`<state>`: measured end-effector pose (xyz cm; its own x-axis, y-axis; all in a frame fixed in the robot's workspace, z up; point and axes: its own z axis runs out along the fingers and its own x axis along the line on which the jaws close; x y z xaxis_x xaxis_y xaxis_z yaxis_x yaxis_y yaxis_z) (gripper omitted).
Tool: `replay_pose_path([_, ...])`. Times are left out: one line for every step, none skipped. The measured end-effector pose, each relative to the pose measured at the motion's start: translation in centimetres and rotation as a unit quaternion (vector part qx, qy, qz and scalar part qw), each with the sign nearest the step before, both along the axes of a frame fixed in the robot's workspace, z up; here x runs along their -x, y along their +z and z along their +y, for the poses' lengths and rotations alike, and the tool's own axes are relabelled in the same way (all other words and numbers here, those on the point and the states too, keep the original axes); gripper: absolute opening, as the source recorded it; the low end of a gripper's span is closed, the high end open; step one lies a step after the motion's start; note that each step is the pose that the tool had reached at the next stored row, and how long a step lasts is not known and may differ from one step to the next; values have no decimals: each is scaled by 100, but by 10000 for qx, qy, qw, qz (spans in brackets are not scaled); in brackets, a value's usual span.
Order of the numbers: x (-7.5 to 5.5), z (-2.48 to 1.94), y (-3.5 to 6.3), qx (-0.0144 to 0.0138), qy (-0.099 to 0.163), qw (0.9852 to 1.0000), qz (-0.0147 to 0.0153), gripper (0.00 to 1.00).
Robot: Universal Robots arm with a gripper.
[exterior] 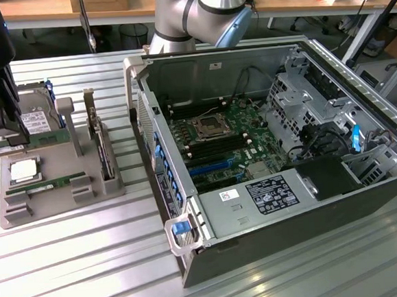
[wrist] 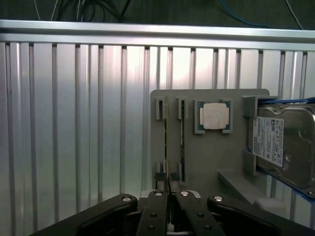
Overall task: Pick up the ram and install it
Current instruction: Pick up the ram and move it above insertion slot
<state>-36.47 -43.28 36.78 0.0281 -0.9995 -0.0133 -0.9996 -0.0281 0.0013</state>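
Note:
The ram (exterior: 46, 182) is a thin green stick held in my gripper above the grey holder tray (exterior: 62, 204). In the wrist view the ram (wrist: 167, 132) is seen edge-on, running straight away from my fingertips. My gripper (exterior: 4, 126) hangs above the tray's far left end, holding the stick. In the wrist view my gripper (wrist: 168, 183) has its black fingers (wrist: 158, 189) closed on the stick. The open computer case (exterior: 254, 151) stands on the exterior view's right, with dark memory slots (exterior: 209, 146) beside the processor socket.
On the tray rest a square silver processor (wrist: 214, 116), a hard drive (wrist: 275, 142) in a blue-edged cradle, and an upright green card with a metal bracket (exterior: 100, 146). The ribbed aluminium table (exterior: 91, 267) surrounds them. The arm's grey joint (exterior: 202, 14) stands behind the case.

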Motion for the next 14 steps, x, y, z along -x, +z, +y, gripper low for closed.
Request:
replay_pose_path([0, 0, 14, 0, 0, 10000, -1, 12])
replay_pose_path([0, 0, 22, 0, 0, 10000, 0, 12])
replay_pose_path([0, 0, 34, 0, 0, 10000, 0, 12])
replay_pose_path([0, 0, 47, 0, 0, 10000, 0, 12])
replay_pose_path([0, 0, 54, 0, 0, 10000, -1, 12])
replay_pose_path([0, 0, 61, 0, 0, 10000, -1, 12])
replay_pose_path([0, 0, 67, 0, 0, 10000, -1, 12])
replay_pose_path([0, 0, 74, 0, 0, 10000, -1, 12])
replay_pose_path([0, 0, 79, 0, 0, 10000, 0, 12])
replay_pose_path([0, 0, 83, 0, 0, 10000, -1, 12])
replay_pose_path([0, 0, 88, 0, 0, 10000, 0, 12])
replay_pose_path([0, 0, 93, 0, 0, 10000, 0, 12])
replay_pose_path([0, 0, 100, 0, 0, 10000, 0, 12])
replay_pose_path([0, 0, 106, 0, 0, 10000, -1, 12])
